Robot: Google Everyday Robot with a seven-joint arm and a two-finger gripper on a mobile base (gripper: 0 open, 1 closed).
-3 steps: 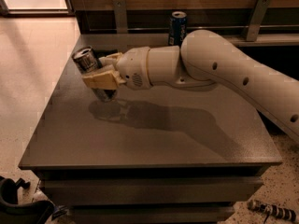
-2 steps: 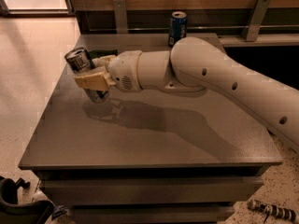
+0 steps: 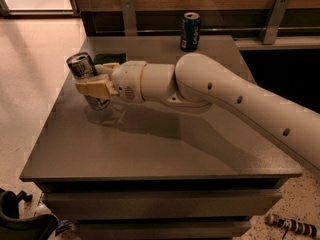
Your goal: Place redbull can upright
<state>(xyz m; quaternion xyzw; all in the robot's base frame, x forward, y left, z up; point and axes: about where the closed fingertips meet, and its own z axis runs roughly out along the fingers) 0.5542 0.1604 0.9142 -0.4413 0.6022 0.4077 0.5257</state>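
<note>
Redbull can point(image 3: 81, 66), one, tilted in gripper's point(image 3: 98, 79) clasping fingers point(image 3: 94, 87), table's point(image 3: 150, 151) left; one blue can point(image 3: 190, 31).

Gripper point(image 3: 94, 83) with redbull can point(image 3: 81, 65) over left of table point(image 3: 150, 149), second can point(image 3: 190, 31) behind

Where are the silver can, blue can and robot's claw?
redbull can point(image 3: 80, 65): camera view, shiny top.
dark blue can point(image 3: 190, 31): camera view, side wall.
gripper point(image 3: 92, 79): camera view, over table point(image 3: 150, 149) left side, between fingertips clamping the can.

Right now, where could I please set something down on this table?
Bare: the table from the arm to the front edge. Crowded: left rear, where the tool holds the tilted redbull can, and the back edge by the blue can.
</note>
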